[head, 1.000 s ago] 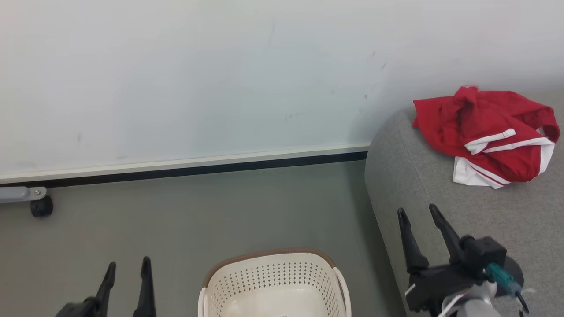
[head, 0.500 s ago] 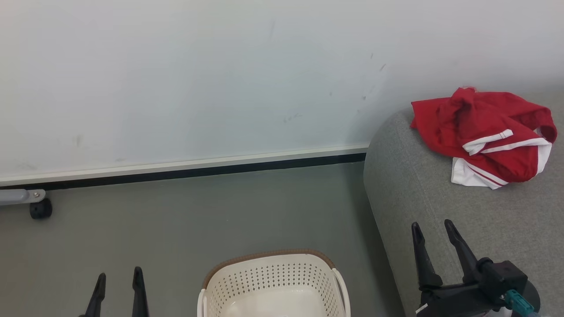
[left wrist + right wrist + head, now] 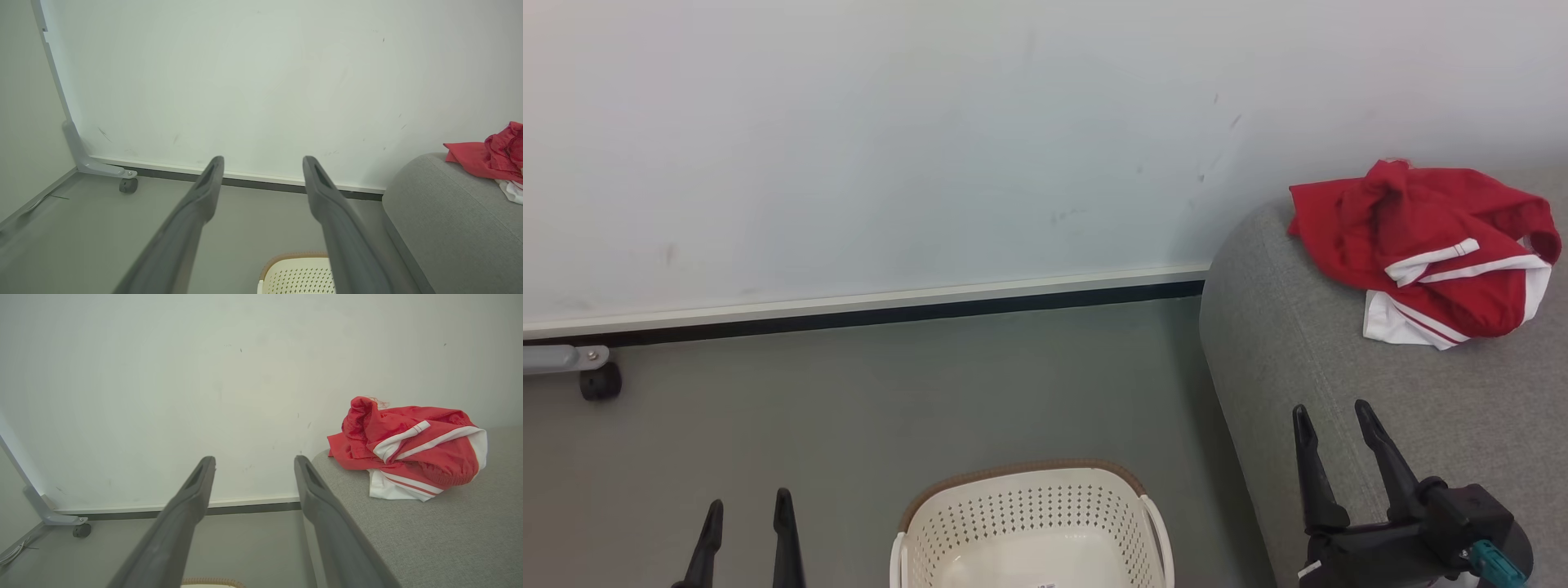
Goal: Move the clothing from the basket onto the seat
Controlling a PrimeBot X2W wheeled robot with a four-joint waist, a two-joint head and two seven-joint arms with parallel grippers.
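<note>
basket (image 3: 1029,510): smooth cream plastic, faint gloss, left of right gripper (image 3: 1330,406) fingers (image 3: 1308,465); fingers dark matt; seat (image 3: 1282,343) under them: matt grey woven cloth; clothing (image 3: 1421,237) past their tips: thin crumpled red-white fabric

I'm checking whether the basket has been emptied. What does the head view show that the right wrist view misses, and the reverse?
Head view adds: the perforated inside of the basket, with no clothing in the part visible, plus the open left gripper. Right wrist view adds: a thin cable on the floor. Both: the red-and-white garment lying on the grey seat, the open right gripper, and the small black wheel.
</note>
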